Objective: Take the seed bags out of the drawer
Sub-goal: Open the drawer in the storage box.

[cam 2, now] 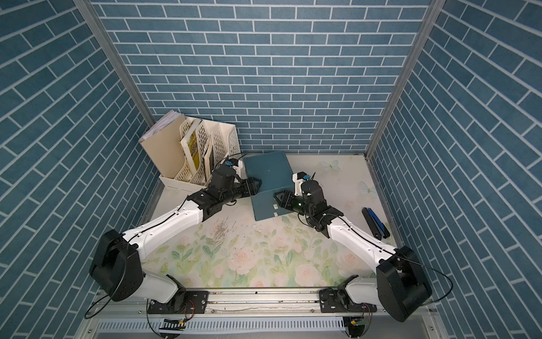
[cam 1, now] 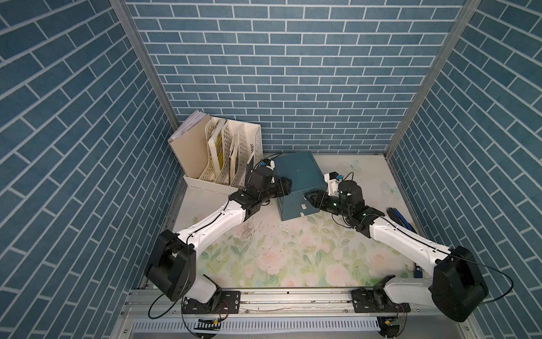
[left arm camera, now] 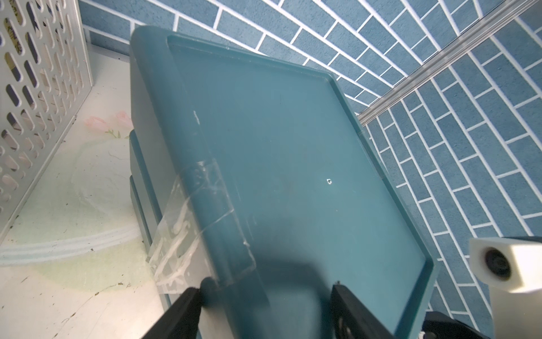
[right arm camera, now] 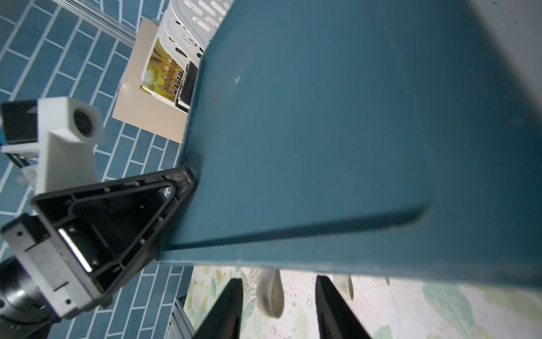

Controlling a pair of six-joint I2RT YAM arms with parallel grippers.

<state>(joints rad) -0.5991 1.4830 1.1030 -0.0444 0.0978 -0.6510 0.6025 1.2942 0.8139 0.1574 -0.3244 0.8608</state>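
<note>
"Where are the seed bags? I see none."

"Nor do I. In both top views there is only the teal drawer box (cam 1: 296, 176) at twelve o'clock on the flowered table (cam 1: 293, 258). No drawer stands out of it, so I judge they lie inside. The file rack (cam 1: 223, 152) stands at ten o'clock."

"And the arms?"

"The left gripper (cam 1: 287, 186) sits on the box's nine o'clock edge. The right gripper (cam 1: 308, 198) noses its front at five o'clock, by the white pull tabs (cam 1: 303, 206)."

"The left wrist view?"

"Its fingers (left arm camera: 184, 311) stand apart astride the box's taped edge. Whether they clamp it or merely press, I cannot tell."

"The right wrist view?"

"Fingers (right arm camera: 225, 308) parted, one each side of a pull tab (right arm camera: 269, 293), with gaps both sides. Nothing is gripped yet."

"How will the packets handle?"

"Light, thin and floppy, I'd guess, and slippery if glossy. Lying flat they give little purchase, so nip a free edge or corner gently. The box looks light too, and likely to slide unless braced."
</note>
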